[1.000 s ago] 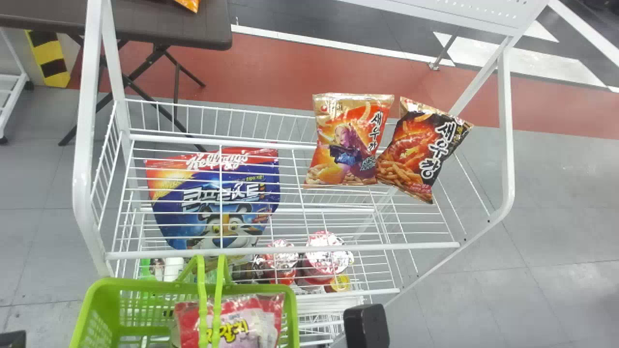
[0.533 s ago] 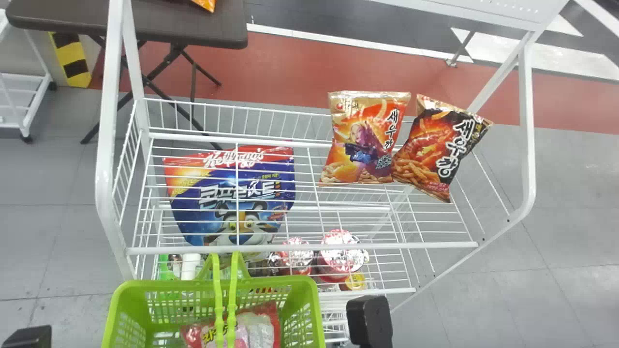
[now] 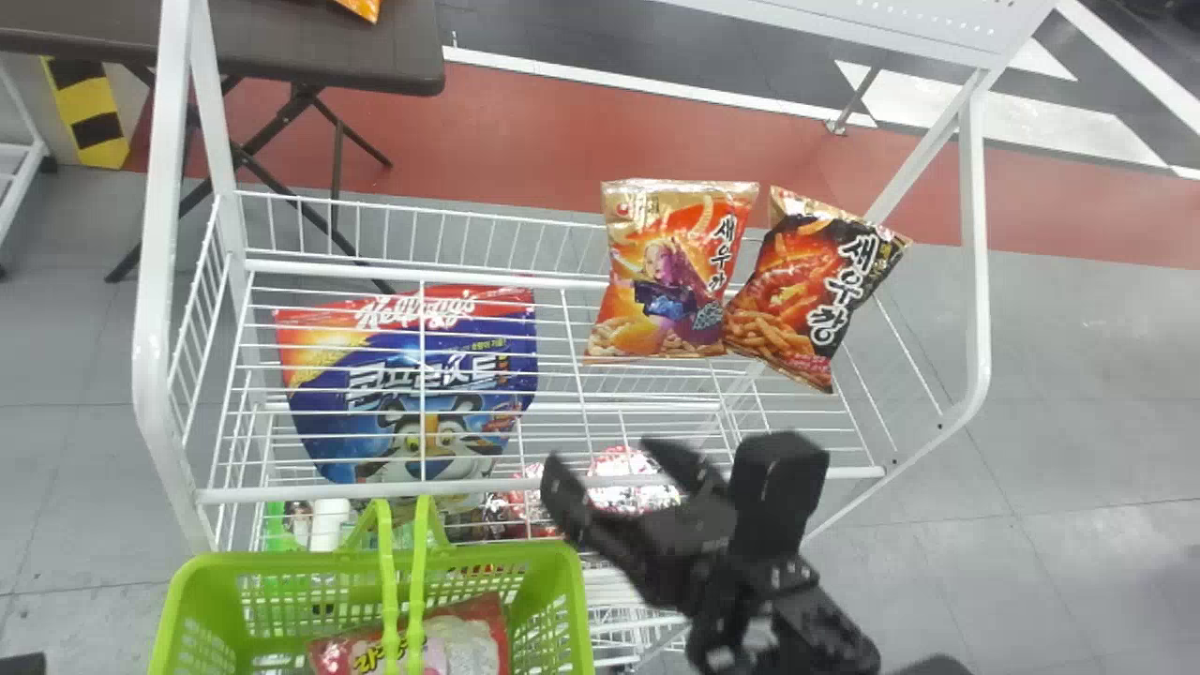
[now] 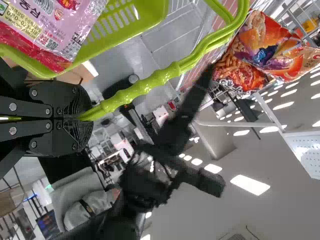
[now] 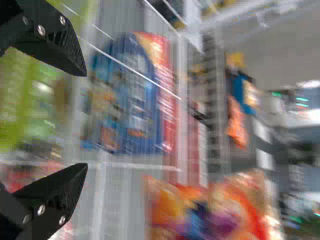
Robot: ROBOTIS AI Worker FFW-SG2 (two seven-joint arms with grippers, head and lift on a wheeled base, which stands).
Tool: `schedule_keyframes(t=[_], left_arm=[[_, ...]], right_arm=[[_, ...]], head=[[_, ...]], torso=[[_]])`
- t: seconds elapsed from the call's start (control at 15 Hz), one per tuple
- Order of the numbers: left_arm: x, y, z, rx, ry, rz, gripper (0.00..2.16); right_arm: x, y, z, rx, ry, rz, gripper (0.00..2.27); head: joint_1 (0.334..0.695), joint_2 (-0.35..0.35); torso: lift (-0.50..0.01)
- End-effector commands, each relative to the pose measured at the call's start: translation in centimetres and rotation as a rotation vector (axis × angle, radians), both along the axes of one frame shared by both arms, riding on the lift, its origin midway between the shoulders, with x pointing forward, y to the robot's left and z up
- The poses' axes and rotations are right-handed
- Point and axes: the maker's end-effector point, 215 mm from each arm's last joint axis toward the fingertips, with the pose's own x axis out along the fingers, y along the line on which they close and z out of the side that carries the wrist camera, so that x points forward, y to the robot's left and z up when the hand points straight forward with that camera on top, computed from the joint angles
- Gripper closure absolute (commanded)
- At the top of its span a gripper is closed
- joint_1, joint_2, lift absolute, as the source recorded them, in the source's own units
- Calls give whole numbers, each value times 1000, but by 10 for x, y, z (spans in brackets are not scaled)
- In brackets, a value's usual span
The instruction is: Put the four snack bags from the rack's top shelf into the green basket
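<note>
My right gripper (image 3: pixel 614 459) stands open over the rack's front edge, nothing between its fingers, nearer to me than the bags. In the right wrist view the right gripper (image 5: pixel 82 122) has its two fingers well apart. On the top shelf's right half lie an orange snack bag (image 3: pixel 667 272) and a black-and-orange snack bag (image 3: pixel 814 291), side by side. Shut on the handle (image 4: pixel 150 82) of the green basket (image 3: pixel 562 609) is my left gripper (image 4: pixel 82 117); the basket hangs before the rack's left front. Inside it lies a red-and-pink bag (image 3: pixel 459 642).
A large blue cereal bag (image 3: pixel 412 384) shows through the wire of the white rack (image 3: pixel 544 486), at the left. Lids of cups (image 3: pixel 628 492) show lower down. White posts rise at both ends of the rack. A dark table (image 3: pixel 328 56) stands behind, at the left.
My right arm has come up from the bottom edge to the rack's front. The head view has swung one way and back. Both bags on the shelf lie as before.
</note>
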Motion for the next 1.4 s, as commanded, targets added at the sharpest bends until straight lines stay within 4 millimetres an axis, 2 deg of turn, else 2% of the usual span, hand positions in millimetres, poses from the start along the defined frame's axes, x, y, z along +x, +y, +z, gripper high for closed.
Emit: schedule_keyframes(t=[0.0,0.13,0.27,0.4,0.53,0.6,0.67,0.73,0.8,0.87,1.07,1.2,1.33], left_arm=[[-2,1,-1,6,3,-3,2121],[-2,2,-2,8,3,-5,2118],[-2,2,-3,11,3,-5,2121],[-2,2,-3,12,3,-4,2118],[-2,3,-3,15,2,-4,2118],[-2,3,-3,16,2,-3,2121],[-1,3,-4,19,2,-3,2121],[-1,2,-3,18,0,-2,2121],[0,3,-3,19,-1,-1,2121],[1,3,-3,19,-3,-1,2121],[4,3,-5,22,-4,1,2121],[4,3,-5,22,-4,1,2121],[5,3,-4,22,-7,1,2121]], right_arm=[[51,-40,32,-45,-172,-102,53],[87,-76,28,-81,-184,-183,53],[111,-97,31,-116,-202,-231,63],[134,-110,24,-135,-178,-248,76],[153,-122,6,-144,-111,-252,83],[157,-123,-3,-141,-79,-236,184],[159,-112,-7,-120,-61,-185,630],[156,-109,-16,-116,-33,-175,1619],[153,-106,-22,-114,-12,-166,2101],[152,-99,-24,-103,-7,-142,2138],[150,-97,-22,-94,-15,-126,2162],[148,-95,-5,-88,-57,-117,2162],[136,-84,24,-83,-101,-91,2162]], head=[[695,-350],[695,-350],[695,-350],[695,-350],[695,-350],[695,-350],[695,-350],[695,-350],[695,-350],[695,-350],[695,-350],[695,-350],[695,-350]], torso=[[0],[0],[0],[0],[0],[0],[0],[0],[0],[0],[0],[0],[0]])
